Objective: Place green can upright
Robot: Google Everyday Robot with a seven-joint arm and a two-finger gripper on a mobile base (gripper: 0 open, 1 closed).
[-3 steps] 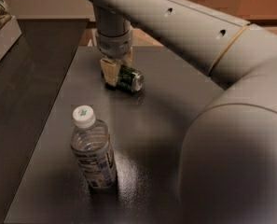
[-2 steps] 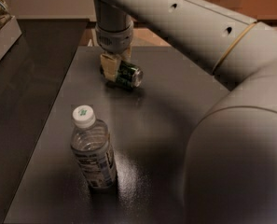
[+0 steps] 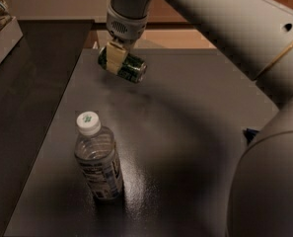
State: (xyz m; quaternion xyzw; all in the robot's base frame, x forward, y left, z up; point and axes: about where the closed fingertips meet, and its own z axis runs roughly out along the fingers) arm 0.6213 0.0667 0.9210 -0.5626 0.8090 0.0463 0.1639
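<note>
The green can (image 3: 128,67) is small, dark green with pale markings. It hangs lying on its side, tilted, in the air above the far part of the dark table (image 3: 185,132). My gripper (image 3: 115,59) reaches down from the big pale arm at the top and is shut on the can near its left end. One pale finger pad (image 3: 115,58) crosses the can's front.
A clear plastic water bottle (image 3: 97,159) with a white cap stands upright at the front left of the table. A box (image 3: 0,26) sits on a ledge at the far left. My arm's pale body (image 3: 269,181) fills the right side.
The can lay on the table under the gripper; now the gripper has lifted it off the table, still on its side.
</note>
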